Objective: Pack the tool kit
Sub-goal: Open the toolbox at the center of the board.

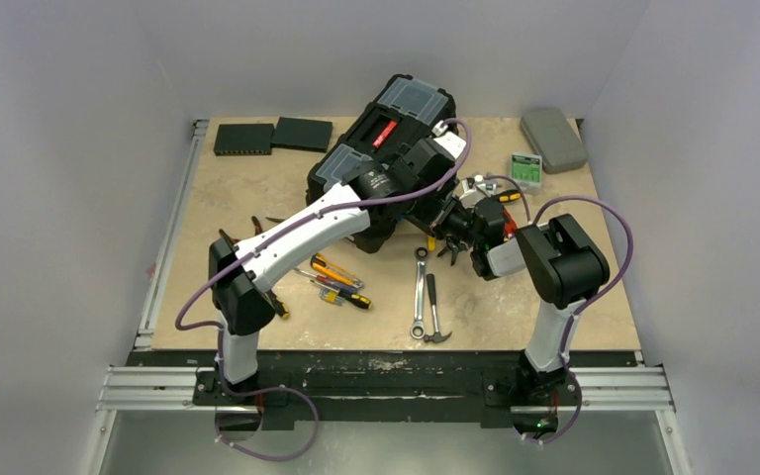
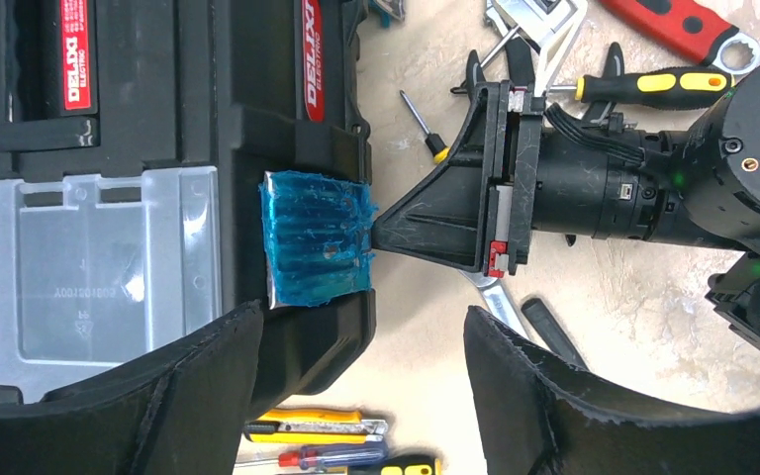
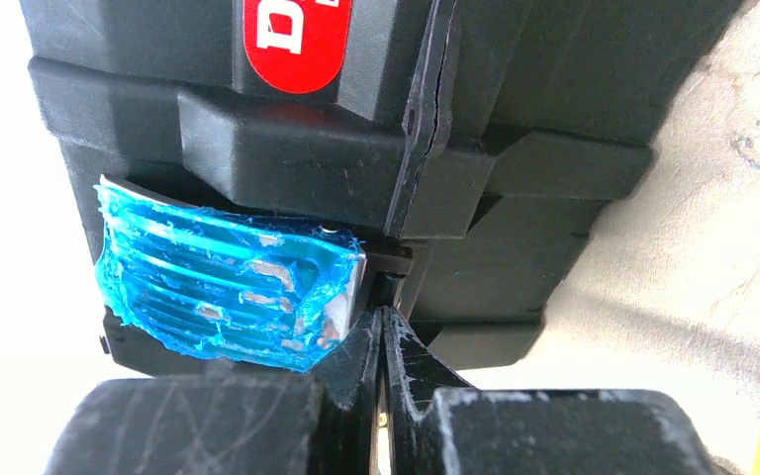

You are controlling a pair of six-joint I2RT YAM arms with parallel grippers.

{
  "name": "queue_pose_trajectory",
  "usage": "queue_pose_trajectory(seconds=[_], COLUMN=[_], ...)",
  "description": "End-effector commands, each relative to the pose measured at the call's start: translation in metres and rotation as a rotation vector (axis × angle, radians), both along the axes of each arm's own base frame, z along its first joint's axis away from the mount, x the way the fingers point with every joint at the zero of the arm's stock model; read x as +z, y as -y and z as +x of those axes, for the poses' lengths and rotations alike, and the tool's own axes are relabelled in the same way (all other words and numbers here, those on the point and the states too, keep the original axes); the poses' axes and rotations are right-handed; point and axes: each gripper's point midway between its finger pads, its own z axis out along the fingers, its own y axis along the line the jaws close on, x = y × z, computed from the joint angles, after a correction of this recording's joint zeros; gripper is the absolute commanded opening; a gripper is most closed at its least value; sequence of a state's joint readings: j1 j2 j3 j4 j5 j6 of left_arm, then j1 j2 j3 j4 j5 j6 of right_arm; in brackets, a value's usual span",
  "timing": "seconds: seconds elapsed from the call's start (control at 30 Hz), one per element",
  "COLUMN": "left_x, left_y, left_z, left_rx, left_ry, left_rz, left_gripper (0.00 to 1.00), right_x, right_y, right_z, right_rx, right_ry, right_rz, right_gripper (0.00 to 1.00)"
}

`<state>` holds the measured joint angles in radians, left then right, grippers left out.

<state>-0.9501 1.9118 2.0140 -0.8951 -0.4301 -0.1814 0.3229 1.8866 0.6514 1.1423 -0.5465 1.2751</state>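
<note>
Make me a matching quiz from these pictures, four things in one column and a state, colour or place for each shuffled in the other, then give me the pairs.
Column one:
1 left gripper
2 right gripper
3 toolbox latch
4 hammer

Column two:
A blue
B lying on the table beside a wrench
C open, fingers apart
D shut, tips at the toolbox latch

Pairs: 1-C, 2-D, 3-A, 4-B
</note>
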Motion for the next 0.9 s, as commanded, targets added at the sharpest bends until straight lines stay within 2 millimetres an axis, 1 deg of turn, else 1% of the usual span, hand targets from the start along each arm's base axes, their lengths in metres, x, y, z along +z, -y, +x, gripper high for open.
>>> queue_pose_trajectory(seconds=[0.0,0.13,0.23,0.5,0.7,0.87], left_x=[0.026,0.010,-0.003,-0.021,-0.031,-0.031], left_y=[-0.004,0.002,0.004,0.003,-0.009,-0.019], left_z=[0.007,0.009,0.016,0.026,0.036,0.041], left_rx=[0.016,0.008,0.015,0.030,0.076,0.116], left_ry=[0.073,0.045,0.039,0.008,0.017,0.068], left_rz=[-0.018,0.002,0.038,0.061,0.115,0.197], left_gripper=[0.72,0.72,0.72,0.72,0.71,0.71], right_x=[0.018,0.018,0.018,0.018,0.017,0.017], right_y=[-0.009,-0.009,-0.009,-0.010,-0.010,-0.010], right_z=[0.002,0.002,0.002,0.002,0.001,0.002], right_rx=[0.021,0.020,0.021,0.021,0.023,0.022], right_ry=[0.084,0.085,0.084,0.088,0.087,0.085], right_rz=[0.016,0.014,0.014,0.014,0.013,0.014], right_gripper=[0.00,0.00,0.00,0.00,0.00,0.00])
